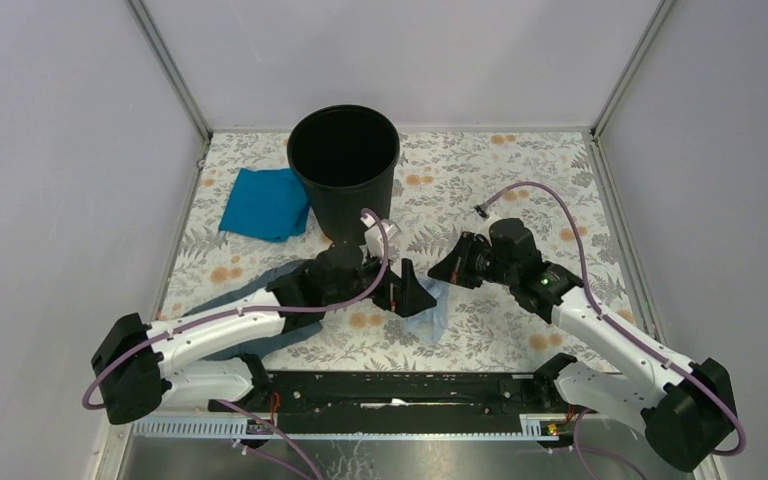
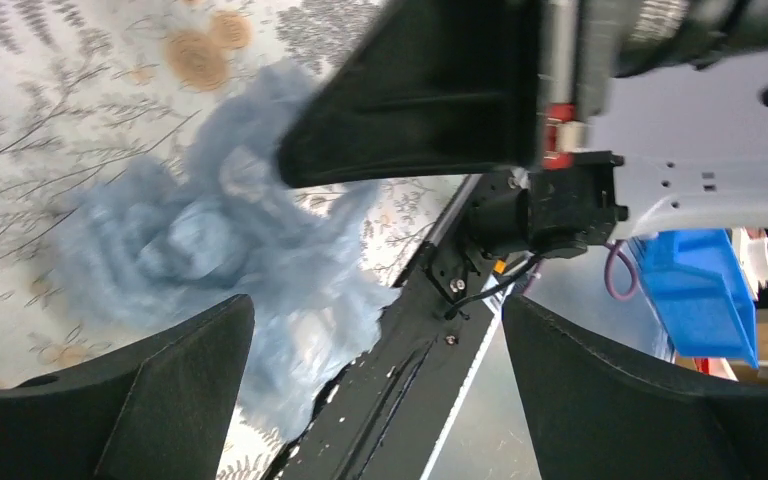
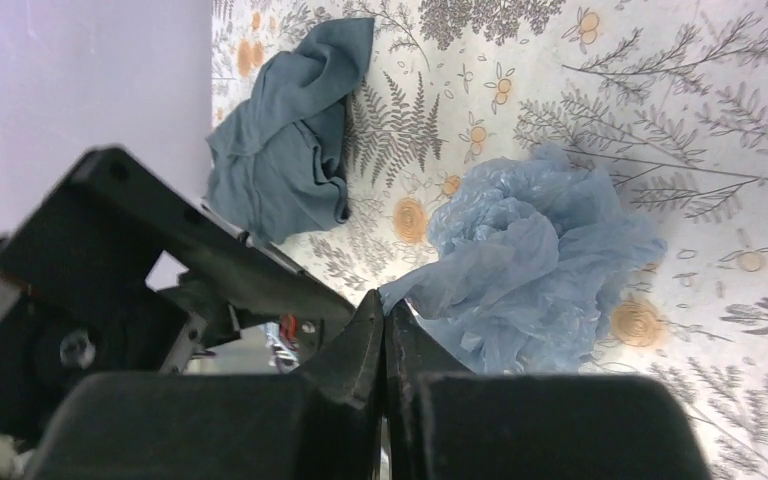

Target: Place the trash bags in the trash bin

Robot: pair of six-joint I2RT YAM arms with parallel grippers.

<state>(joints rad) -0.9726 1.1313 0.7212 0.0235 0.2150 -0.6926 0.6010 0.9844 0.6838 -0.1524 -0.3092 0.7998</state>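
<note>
The trash bag (image 1: pixel 432 312) hangs crumpled over the flowered table near the front edge, pale blue and crinkly. It shows in the right wrist view (image 3: pixel 535 265) and in the left wrist view (image 2: pixel 195 240). My right gripper (image 1: pixel 444 270) (image 3: pixel 384 305) is shut, with an edge of the bag pinched at its tips. My left gripper (image 1: pixel 408 293) (image 2: pixel 375 310) is open right beside the bag's left side, with nothing between its fingers. The black trash bin (image 1: pixel 344 170) stands upright at the back, behind both grippers.
A bright teal folded cloth (image 1: pixel 265 203) lies left of the bin. A dull grey-blue cloth (image 3: pixel 285 140) lies under my left arm (image 1: pixel 220 325). The black base rail (image 1: pixel 400 390) runs along the near edge. Walls close in the table's left, back and right.
</note>
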